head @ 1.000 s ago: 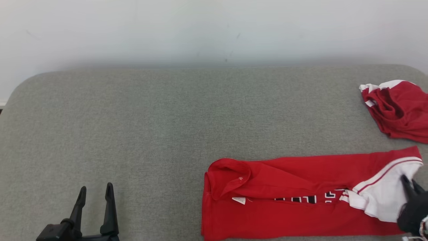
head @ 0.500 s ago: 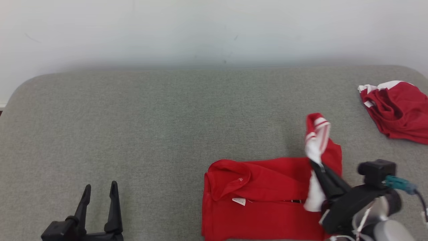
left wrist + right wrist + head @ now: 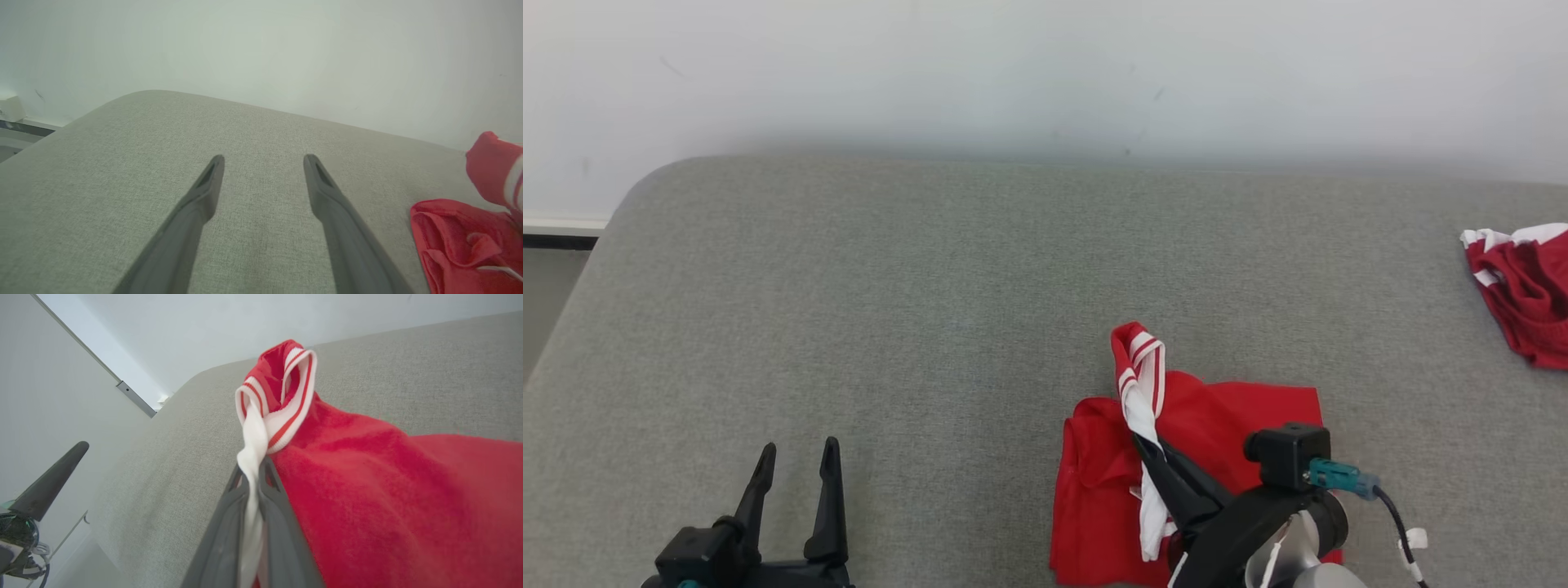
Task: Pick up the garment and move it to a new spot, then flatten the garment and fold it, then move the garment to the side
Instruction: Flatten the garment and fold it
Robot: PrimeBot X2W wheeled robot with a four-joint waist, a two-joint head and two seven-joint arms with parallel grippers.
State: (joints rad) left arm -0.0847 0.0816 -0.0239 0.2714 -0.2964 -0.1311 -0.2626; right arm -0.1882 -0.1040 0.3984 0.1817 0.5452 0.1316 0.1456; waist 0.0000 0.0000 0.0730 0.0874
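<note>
Fold in progress: our right hand [image 3: 1143, 443], clamped on the cuff [image 3: 1139, 367], has carried it left across the shirt [image 3: 1094, 498] at the desk's [image 3: 931, 286] near edge; left hand [image 3: 799, 447] wide, idle.

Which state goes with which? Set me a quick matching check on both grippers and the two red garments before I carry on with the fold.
Things:
1. left gripper
2. right gripper
3. near garment
4. far garment

States:
A. crumpled at the right edge of the head view
B. open, nothing between its fingers
C. shut on a twisted white strip of cloth
D. partly folded, striped end lifted off the rest

Pairs: 1-B, 2-C, 3-D, 4-A
</note>
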